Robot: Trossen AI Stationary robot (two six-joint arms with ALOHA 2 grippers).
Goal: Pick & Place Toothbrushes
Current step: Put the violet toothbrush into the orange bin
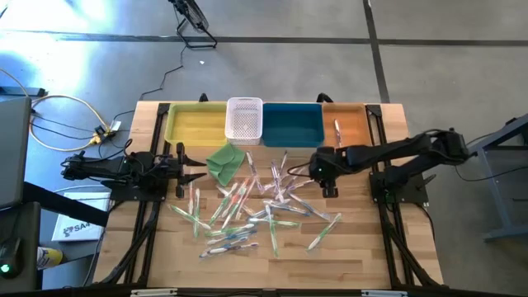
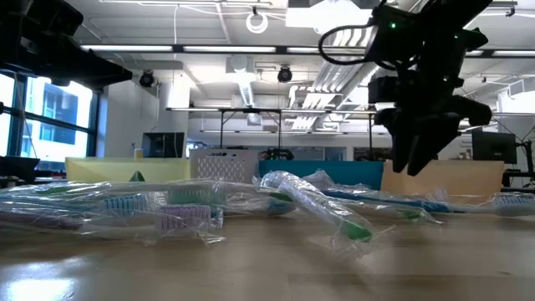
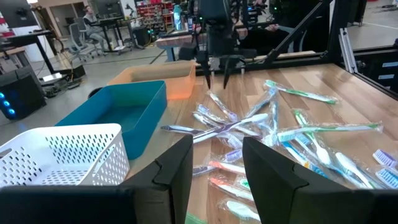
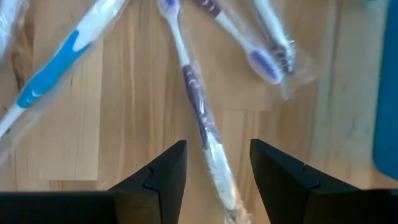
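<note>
- Hovering over the right end of the toothbrush pile, the right gripper is pointing straight down with its fingers spread and nothing between them.
- Lying directly beneath that gap is a purple-handled toothbrush in a clear wrapper; its long axis is running through the gap and away from the wrist, so the fingers are standing on either side of the handle, ready, as I judge it, to drop and pinch across it.
- Flanking it are a blue-and-white toothbrush on one side and another purple-headed toothbrush on the other, both lying apart from the one under the gap.
- Spreading across the middle of the tabletop toward its front edge is the rest of the toothbrush pile, with four bins sitting along the back edge; one toothbrush is already lying in the orange bin.
- Waiting at the left edge of the tabletop is the left gripper, fingers parted and empty, farther from that brush than the right.
</note>
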